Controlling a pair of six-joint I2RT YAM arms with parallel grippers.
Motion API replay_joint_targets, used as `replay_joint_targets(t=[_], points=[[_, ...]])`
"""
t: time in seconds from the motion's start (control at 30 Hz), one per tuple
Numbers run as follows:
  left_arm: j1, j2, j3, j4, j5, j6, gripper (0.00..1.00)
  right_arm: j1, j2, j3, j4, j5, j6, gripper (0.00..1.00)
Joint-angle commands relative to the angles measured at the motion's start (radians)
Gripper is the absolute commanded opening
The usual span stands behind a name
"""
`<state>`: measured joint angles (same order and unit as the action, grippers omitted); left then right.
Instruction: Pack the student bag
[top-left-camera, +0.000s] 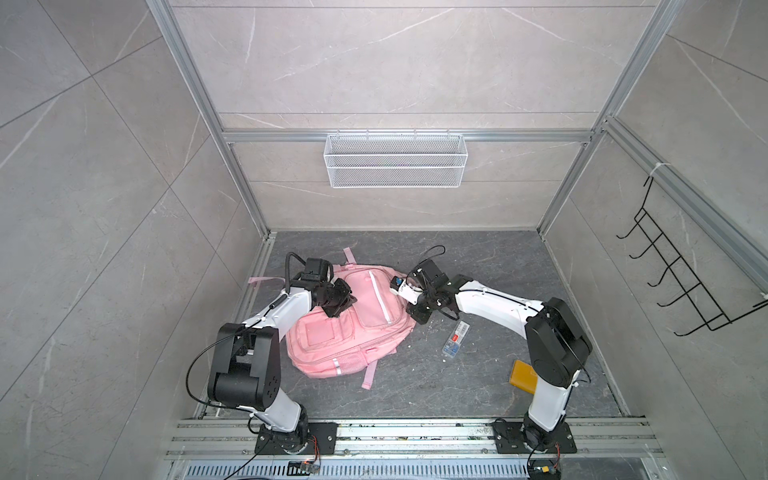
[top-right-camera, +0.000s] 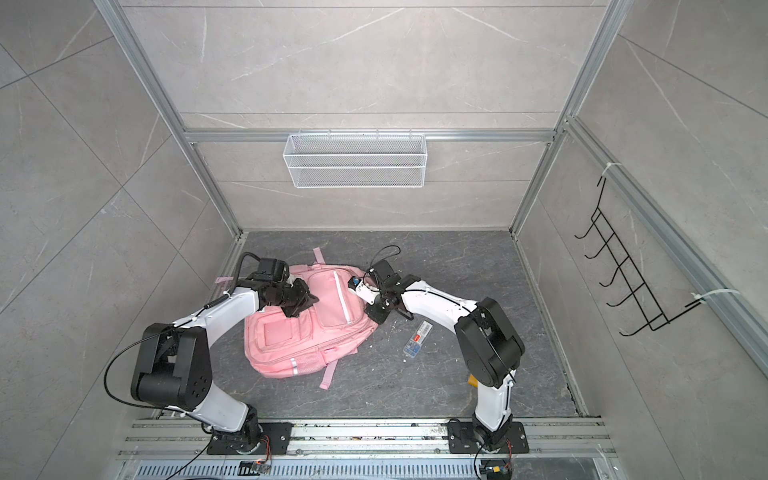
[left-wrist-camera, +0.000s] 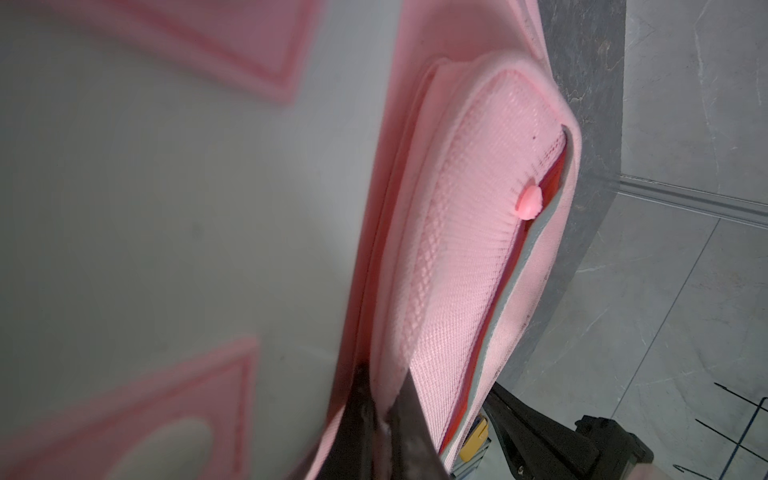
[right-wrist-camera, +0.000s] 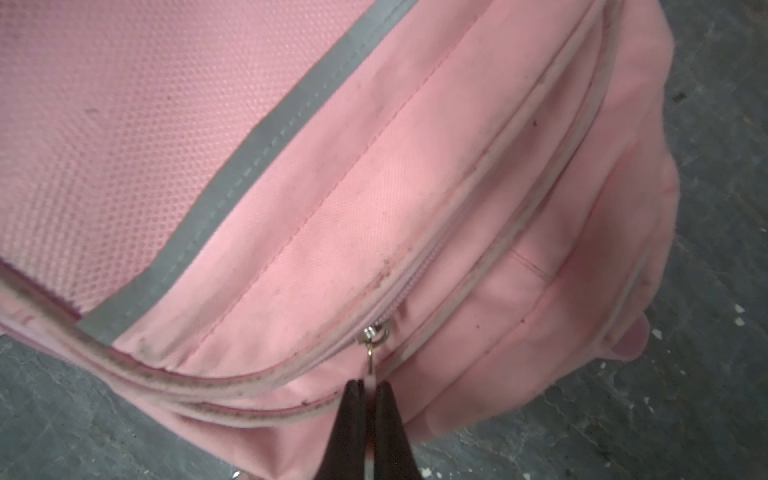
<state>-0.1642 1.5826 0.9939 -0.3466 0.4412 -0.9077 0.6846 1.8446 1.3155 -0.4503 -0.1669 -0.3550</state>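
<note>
The pink student bag (top-left-camera: 353, 328) (top-right-camera: 309, 332) lies flat on the dark floor between the two arms, front pockets up. My left gripper (top-left-camera: 348, 304) (top-right-camera: 308, 305) rests on the bag's upper left part. In the left wrist view it (left-wrist-camera: 384, 399) is shut on a fold of the pink fabric (left-wrist-camera: 457, 257) beside a mesh-faced pocket. My right gripper (top-left-camera: 417, 314) (top-right-camera: 376, 316) is at the bag's right edge. In the right wrist view it (right-wrist-camera: 368, 384) is shut on the pink zip pull hanging from a metal slider (right-wrist-camera: 374, 334).
A clear plastic case with a red label (top-left-camera: 456, 338) (top-right-camera: 417, 338) lies on the floor right of the bag. A yellow block (top-left-camera: 524, 376) (top-right-camera: 472, 380) sits by the right arm's base. A white wire basket (top-left-camera: 395, 160) hangs on the back wall, a black hook rack (top-left-camera: 681, 274) on the right wall.
</note>
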Motion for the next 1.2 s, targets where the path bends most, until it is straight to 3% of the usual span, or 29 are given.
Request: replay_joint_targets(t=[0.0,0.77,1.17], points=[[0.022,-0.02,-0.017,0.068,-0.029,-0.046,0.0,0.02,-0.039,-0.036,-0.001,0.031,0.036,0.0],[0.028,-0.013,-0.035,0.122,-0.007,-0.082,0.0,0.169,-0.096,-0.076,0.017,0.043,0.178,0.0],[0.05,-0.009,-0.042,0.15,0.01,-0.107,0.0,0.183,-0.133,-0.122,0.038,0.011,0.277,0.0]])
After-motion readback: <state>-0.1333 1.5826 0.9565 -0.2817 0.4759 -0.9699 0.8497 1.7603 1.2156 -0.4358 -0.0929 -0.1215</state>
